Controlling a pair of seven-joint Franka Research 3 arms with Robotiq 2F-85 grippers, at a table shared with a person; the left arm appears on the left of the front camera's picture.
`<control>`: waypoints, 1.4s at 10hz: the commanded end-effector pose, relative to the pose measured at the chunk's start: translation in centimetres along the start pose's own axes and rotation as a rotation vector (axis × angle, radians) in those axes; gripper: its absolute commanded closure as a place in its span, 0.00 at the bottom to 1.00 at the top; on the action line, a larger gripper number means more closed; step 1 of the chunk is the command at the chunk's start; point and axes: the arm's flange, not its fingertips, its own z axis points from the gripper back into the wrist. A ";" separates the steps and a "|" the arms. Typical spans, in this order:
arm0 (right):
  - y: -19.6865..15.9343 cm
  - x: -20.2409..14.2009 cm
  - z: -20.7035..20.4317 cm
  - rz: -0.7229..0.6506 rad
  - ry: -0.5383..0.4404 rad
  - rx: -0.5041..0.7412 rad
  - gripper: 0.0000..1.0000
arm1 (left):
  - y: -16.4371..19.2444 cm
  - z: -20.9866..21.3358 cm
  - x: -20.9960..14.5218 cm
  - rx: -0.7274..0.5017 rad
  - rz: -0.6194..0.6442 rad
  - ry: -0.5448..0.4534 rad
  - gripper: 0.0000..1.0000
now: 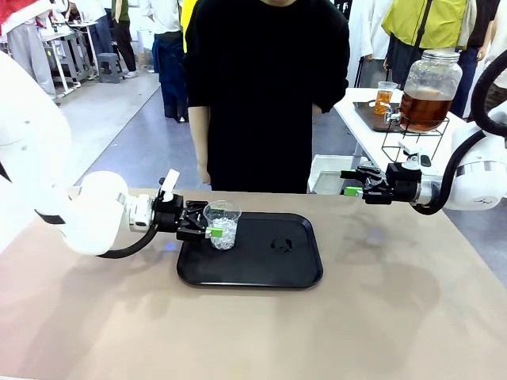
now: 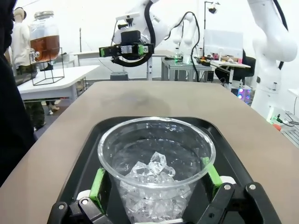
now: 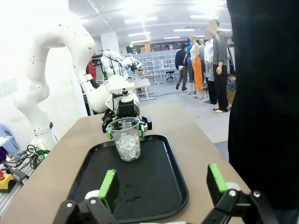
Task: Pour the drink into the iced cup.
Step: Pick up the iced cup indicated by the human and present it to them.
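Note:
The iced cup, a clear plastic cup half full of ice cubes, stands upright at the left end of the black tray. My left gripper is open and straddles it a little below the rim, and in the left wrist view the cup sits between the green pads. My right gripper hangs open with nothing in it above the table's far right edge. The drink, amber-brown, fills a small cup on the side table, beside a glass jar of the same liquid.
A person in black stands at the table's far side, just behind the tray. The jar rests on a black wire stand on the white side table at the back right. A small wet mark lies on the tray.

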 end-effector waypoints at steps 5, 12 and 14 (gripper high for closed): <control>-0.1 0.3 -0.1 -0.002 -0.008 -0.004 0.00 | -0.5 -1.0 -0.7 0.030 0.018 -0.010 0.18; -0.1 0.3 -0.1 -0.002 -0.008 -0.004 0.00 | -0.9 -0.7 1.0 0.074 -0.036 -0.090 0.29; -0.1 0.3 -0.1 -0.002 -0.008 -0.004 0.00 | -0.3 -1.3 3.9 0.078 -0.045 -0.076 0.29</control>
